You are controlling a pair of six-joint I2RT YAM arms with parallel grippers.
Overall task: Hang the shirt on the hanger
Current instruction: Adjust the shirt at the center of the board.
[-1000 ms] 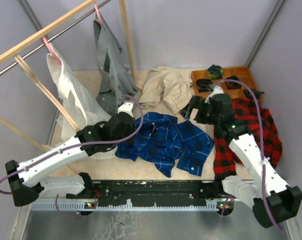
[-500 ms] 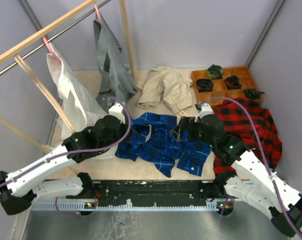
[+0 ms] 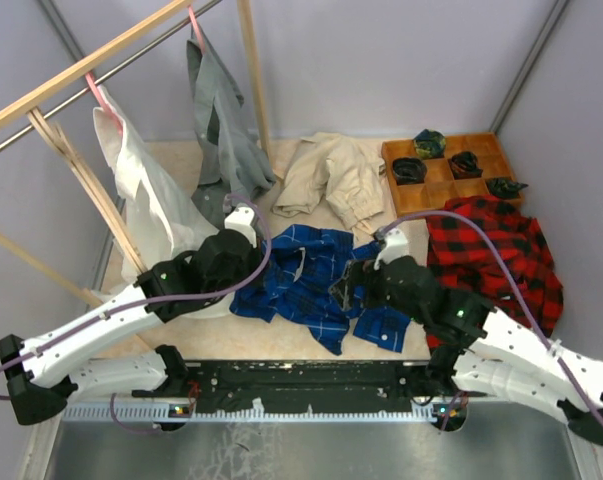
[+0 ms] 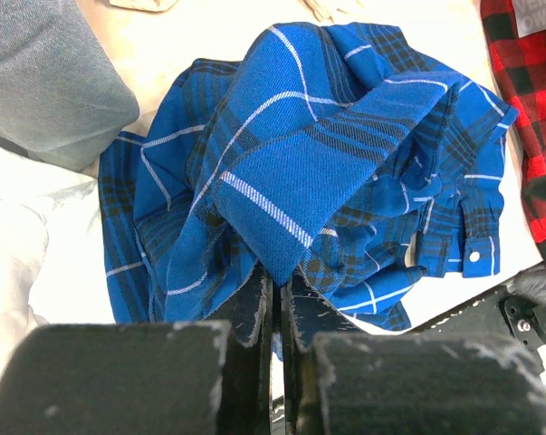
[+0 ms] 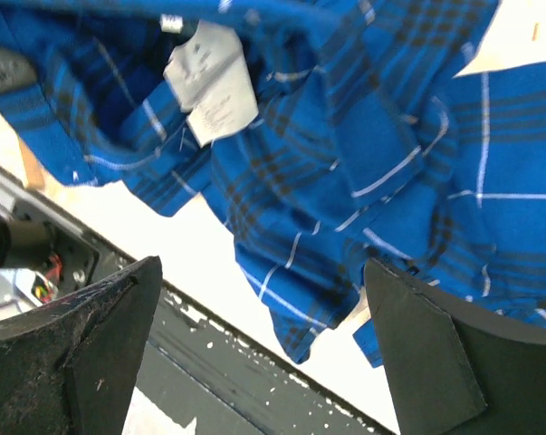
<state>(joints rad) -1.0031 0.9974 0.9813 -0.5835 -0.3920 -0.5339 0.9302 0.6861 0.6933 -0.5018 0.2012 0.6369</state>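
Left wrist view: my left gripper (image 4: 273, 313) pinches a shirt (image 4: 327, 154) fold, right gripper (image 5: 262, 272) gapes empty; pickup step, so I'd grip the shirt with the right one next.

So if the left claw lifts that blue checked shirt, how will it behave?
Probably floppy: the shirt lies in soft crumpled folds, so it should drape and sag from the left claw. Likely light, since the cloth looks thin. The single pinched fold could slip.

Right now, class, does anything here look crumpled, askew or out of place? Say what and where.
The royal-blue checked shirt lies bunched in a heap on the pale table, one fold pinched by the left fingers, its white label exposed.
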